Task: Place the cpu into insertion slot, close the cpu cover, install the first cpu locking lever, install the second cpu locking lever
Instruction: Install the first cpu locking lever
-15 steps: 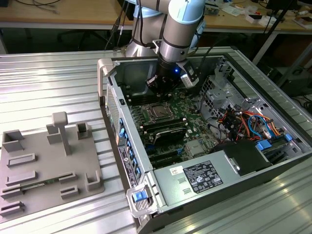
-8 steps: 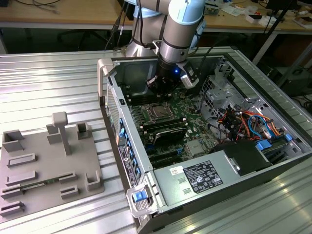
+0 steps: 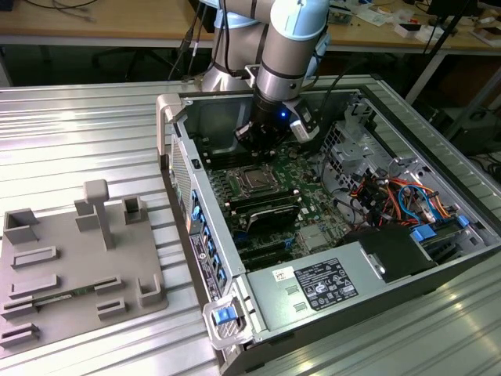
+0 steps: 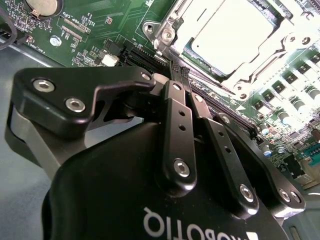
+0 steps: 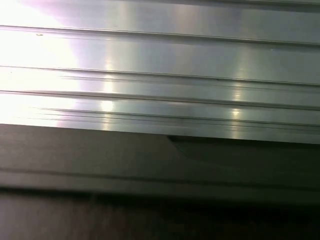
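Note:
The cpu (image 4: pixel 235 35) lies silver face up in the insertion slot (image 3: pixel 252 179) on the green motherboard. The silver cpu cover (image 4: pixel 170 27) is down flat around it as a frame. My gripper (image 4: pixel 180 70) is shut, its two black fingers (image 4: pixel 175 120) pressed together with nothing seen between them. The fingertips stand right at the socket's near edge, by a corner of the metal rim. In the exterior view the gripper (image 3: pixel 252 139) hangs inside the open computer case, just behind the socket. Whether the tips touch a locking lever I cannot tell.
Black memory slots (image 3: pixel 262 205) run beside the socket. A grey power supply (image 3: pixel 321 282) and cable bundles (image 3: pixel 391 192) fill the case on the exterior view's right. A grey fixture tray (image 3: pixel 78 266) lies on the ribbed aluminium table (image 5: pixel 160 60). The case walls (image 3: pixel 184 168) stand close.

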Controlling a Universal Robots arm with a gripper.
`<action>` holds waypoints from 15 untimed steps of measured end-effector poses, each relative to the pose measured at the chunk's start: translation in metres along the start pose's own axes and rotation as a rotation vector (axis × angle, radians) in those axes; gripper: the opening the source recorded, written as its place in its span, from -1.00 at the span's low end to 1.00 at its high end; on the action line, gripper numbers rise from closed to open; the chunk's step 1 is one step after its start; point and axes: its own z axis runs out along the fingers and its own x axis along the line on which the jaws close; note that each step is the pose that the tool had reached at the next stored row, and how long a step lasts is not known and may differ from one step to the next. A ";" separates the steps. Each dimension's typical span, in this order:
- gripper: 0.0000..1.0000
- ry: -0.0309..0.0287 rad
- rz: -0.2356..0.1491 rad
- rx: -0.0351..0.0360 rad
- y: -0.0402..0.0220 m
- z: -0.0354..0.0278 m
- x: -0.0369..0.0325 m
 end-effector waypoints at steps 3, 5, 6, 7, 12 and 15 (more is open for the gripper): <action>-0.79 0.0000 0.000 0.0000 -0.0005 0.0000 0.0000; -0.79 0.0000 0.000 0.0001 -0.0007 0.0000 0.0000; -0.79 0.0000 0.000 0.0001 -0.0009 0.0000 0.0001; -0.79 0.0000 0.000 0.0001 -0.0011 0.0000 0.0001; -0.79 0.0001 0.000 0.0007 -0.0020 0.0001 0.0001; -0.79 0.0003 0.000 0.0012 -0.0022 0.0002 0.0002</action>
